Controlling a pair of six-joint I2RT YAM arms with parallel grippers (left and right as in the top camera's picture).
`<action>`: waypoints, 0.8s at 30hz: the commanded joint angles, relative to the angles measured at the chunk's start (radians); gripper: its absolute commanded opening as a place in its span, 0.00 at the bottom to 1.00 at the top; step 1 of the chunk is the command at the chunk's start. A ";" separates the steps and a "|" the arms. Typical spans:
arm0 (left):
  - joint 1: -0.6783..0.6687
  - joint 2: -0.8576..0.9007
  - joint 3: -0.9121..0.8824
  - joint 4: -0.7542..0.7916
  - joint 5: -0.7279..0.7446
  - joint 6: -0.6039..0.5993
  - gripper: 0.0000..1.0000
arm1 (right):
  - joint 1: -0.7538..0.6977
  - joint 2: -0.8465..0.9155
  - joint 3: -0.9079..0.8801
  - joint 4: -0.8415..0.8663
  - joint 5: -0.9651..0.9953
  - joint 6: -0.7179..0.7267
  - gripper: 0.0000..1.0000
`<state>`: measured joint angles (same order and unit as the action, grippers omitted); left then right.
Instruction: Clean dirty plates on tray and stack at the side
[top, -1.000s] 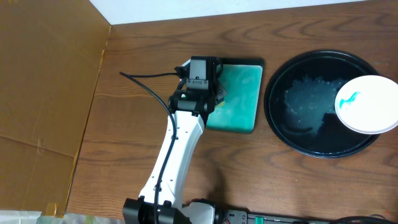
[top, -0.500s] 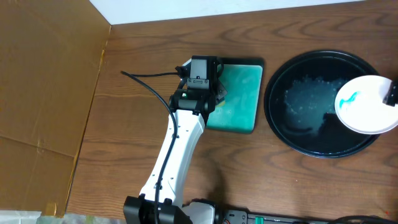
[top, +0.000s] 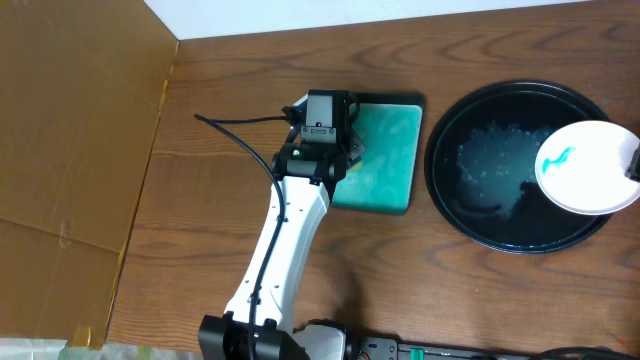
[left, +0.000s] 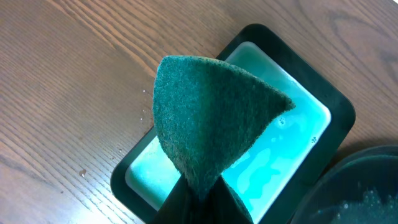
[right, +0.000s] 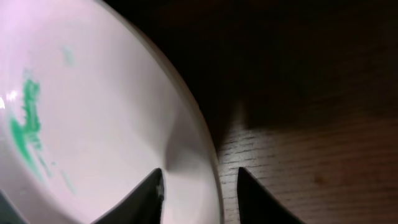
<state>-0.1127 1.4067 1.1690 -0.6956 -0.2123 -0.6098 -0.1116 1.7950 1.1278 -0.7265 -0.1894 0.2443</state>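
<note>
One plate (top: 585, 168), smear unwiped, is seen at the right of the tray (top: 431, 160), its rim straddled by the unclenched right gripper (right: 199, 186); a green sponge (left: 211, 124) is clamped in the left gripper (left: 198, 202).

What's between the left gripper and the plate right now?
Overhead view: from the left gripper, holding the sponge, come the dish, then the tray's wet floor up to the plate.

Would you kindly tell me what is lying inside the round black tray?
One white plate with a teal smear, at the right side of the tray, and a bubbly wet patch on its floor. Whatever is beneath the plate is covered.
</note>
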 joint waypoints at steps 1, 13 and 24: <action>0.005 0.006 -0.009 0.001 -0.005 -0.009 0.07 | 0.009 -0.009 -0.036 0.030 -0.001 0.006 0.25; 0.005 0.009 -0.009 0.005 0.027 -0.007 0.07 | 0.023 -0.011 0.113 -0.018 -0.232 -0.041 0.02; -0.009 0.129 -0.009 0.124 0.536 0.220 0.07 | 0.232 0.060 0.136 0.087 -0.264 -0.111 0.01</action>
<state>-0.1123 1.4925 1.1683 -0.5903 0.0948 -0.4965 0.0738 1.8019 1.2522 -0.6590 -0.4271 0.1692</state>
